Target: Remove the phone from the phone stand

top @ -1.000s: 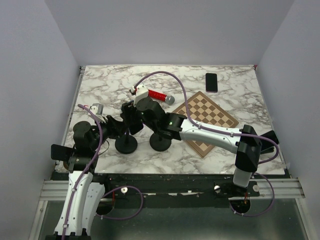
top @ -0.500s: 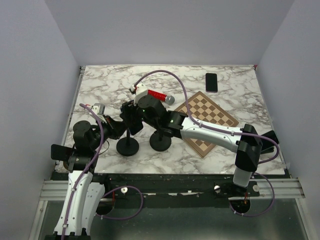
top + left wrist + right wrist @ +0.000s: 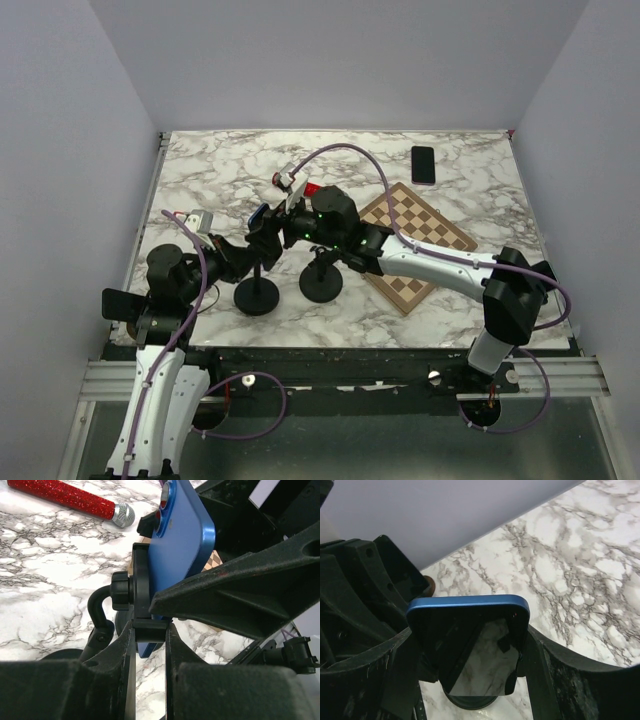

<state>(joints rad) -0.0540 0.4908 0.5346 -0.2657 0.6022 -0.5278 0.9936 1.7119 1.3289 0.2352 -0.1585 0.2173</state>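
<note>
Your left hand [image 3: 148, 639] is pinched tight on the holder of the phone stand [image 3: 134, 587], bracing it on the bench [image 3: 45, 565]. Your right hand [image 3: 470, 637] stands wide, one finger along each long edge of the phone [image 3: 185, 530], and looks to be gripping it. The phone sits in the stand, long axis upright and leaning back, with its bottom edge below your left fingers. The way out, I'd say, is sideways off the stand, away from the left hand.
</note>
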